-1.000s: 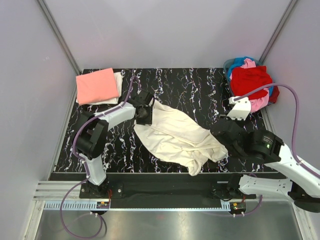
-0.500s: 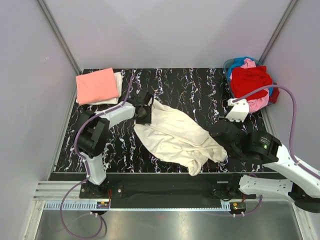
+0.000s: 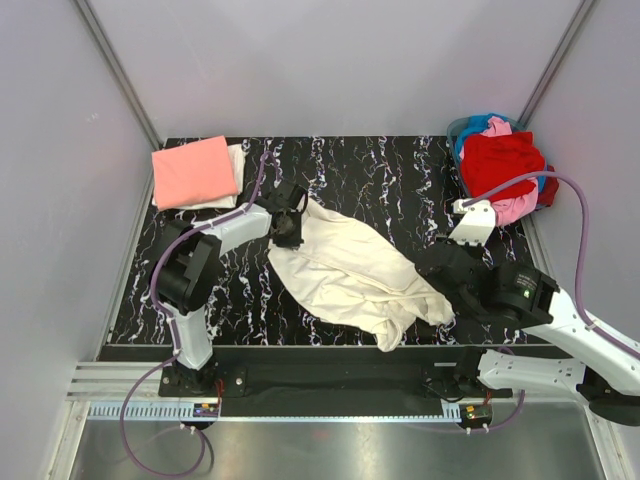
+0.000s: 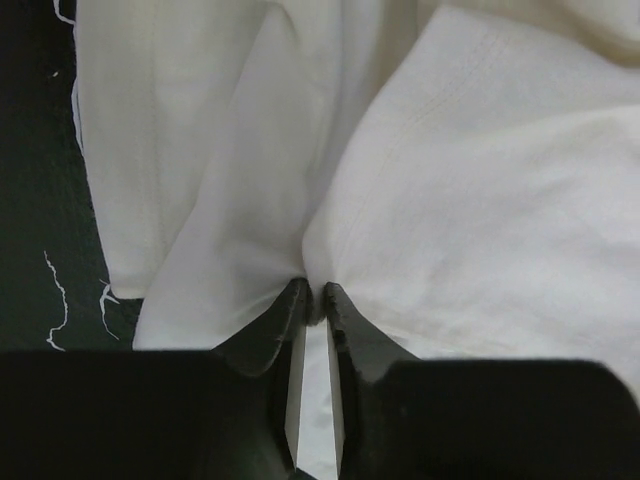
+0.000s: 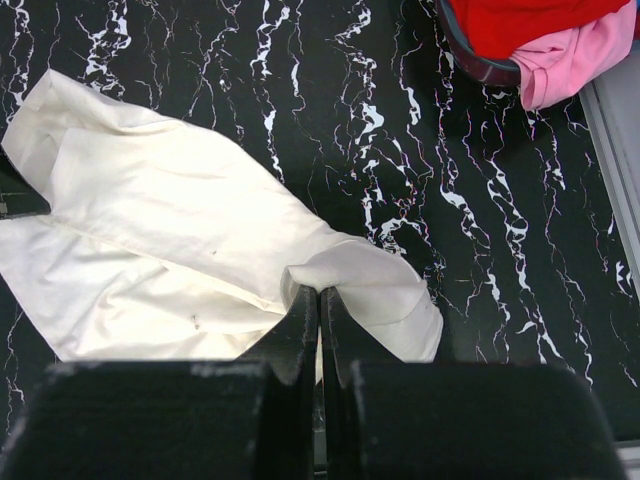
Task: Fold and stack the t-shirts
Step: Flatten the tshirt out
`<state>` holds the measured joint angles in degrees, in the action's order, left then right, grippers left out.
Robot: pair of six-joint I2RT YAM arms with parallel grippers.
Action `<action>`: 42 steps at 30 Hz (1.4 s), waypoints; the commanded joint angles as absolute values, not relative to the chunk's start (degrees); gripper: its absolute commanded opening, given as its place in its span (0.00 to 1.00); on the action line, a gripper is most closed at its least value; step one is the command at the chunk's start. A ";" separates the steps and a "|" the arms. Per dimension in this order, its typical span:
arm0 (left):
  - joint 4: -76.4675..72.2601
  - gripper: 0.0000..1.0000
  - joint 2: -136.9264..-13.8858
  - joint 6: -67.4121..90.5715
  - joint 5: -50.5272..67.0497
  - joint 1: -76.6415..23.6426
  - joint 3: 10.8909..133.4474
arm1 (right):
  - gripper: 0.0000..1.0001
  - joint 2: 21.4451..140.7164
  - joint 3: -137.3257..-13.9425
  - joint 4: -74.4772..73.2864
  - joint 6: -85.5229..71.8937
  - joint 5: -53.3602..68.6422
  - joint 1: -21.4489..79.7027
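A large cream t-shirt (image 3: 350, 270) lies crumpled and spread diagonally across the black marbled table (image 3: 390, 175). My left gripper (image 3: 288, 228) is at its far left corner, and the jaws are pinched on a fold of cream cloth (image 4: 312, 300). My right gripper (image 3: 442, 292) is at the near right end, shut on a raised edge of the same shirt (image 5: 320, 292). A folded salmon-pink t-shirt (image 3: 195, 170) rests on a white one (image 3: 237, 160) at the back left. Red (image 3: 500, 160), pink (image 3: 518, 208) and blue (image 3: 482, 122) t-shirts are heaped at the back right.
The heap of shirts sits in a dark-rimmed bin (image 5: 480, 66) at the table's back right corner. Grey walls close in on the left, back and right. A metal rail (image 3: 330, 410) runs along the near edge by the arm bases.
My left jaws have closed onto the cream cloth. The right arm has stayed almost still with its end of the shirt.
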<state>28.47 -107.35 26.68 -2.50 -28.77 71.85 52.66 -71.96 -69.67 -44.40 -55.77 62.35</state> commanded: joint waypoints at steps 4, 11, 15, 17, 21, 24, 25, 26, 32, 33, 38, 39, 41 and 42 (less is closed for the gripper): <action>24.61 0.00 -103.98 26.37 -0.35 -28.39 72.86 | 0.00 52.30 -71.54 -68.29 -46.41 -56.16 62.05; 29.78 0.00 -94.51 26.02 -1.05 -28.39 75.14 | 0.00 51.86 -71.45 -68.64 -46.06 -56.07 62.14; 34.97 0.00 -88.26 25.40 -2.37 -28.39 78.75 | 0.00 50.28 -74.25 -68.99 -44.13 -57.39 62.05; 37.25 0.00 -83.27 25.31 -3.07 -28.39 79.19 | 0.00 49.40 -76.62 -68.91 -41.67 -58.09 62.14; 40.34 0.00 -73.23 24.79 -3.17 -28.39 79.37 | 0.00 43.88 -80.76 -66.28 -33.17 -58.45 62.14; 41.83 0.00 -64.53 22.24 -1.32 -28.39 79.54 | 0.00 37.82 -83.13 -56.99 -22.90 -56.09 62.05; 43.40 0.00 -60.16 20.93 -1.32 -28.39 79.89 | 0.00 36.31 -84.01 -55.30 -20.85 -55.29 62.14; 43.85 0.00 -57.94 20.22 -1.23 -28.39 80.76 | 0.00 34.82 -85.76 -53.72 -19.00 -54.59 62.14; 45.44 0.00 -41.61 16.26 1.56 -28.39 86.82 | 0.00 23.74 -90.25 -42.03 -7.13 -45.02 62.14; 45.18 0.00 -39.92 16.00 2.19 -28.39 87.71 | 0.00 22.60 -91.05 -41.23 -4.94 -40.39 62.05; 42.28 0.00 -31.14 14.50 5.88 -28.39 90.87 | 0.00 24.25 -96.85 -42.28 -2.11 -29.37 61.96; 41.75 0.00 -30.16 13.98 6.50 -28.39 91.05 | 0.00 25.13 -97.73 -41.32 -0.63 -25.53 61.88; 39.91 0.00 -27.60 13.45 6.94 -28.48 91.58 | 0.00 25.57 -98.69 -39.65 0.87 -22.95 61.61; 39.21 0.00 -26.99 13.27 7.29 -28.39 91.84 | 0.00 26.01 -99.22 -37.99 2.79 -21.46 61.61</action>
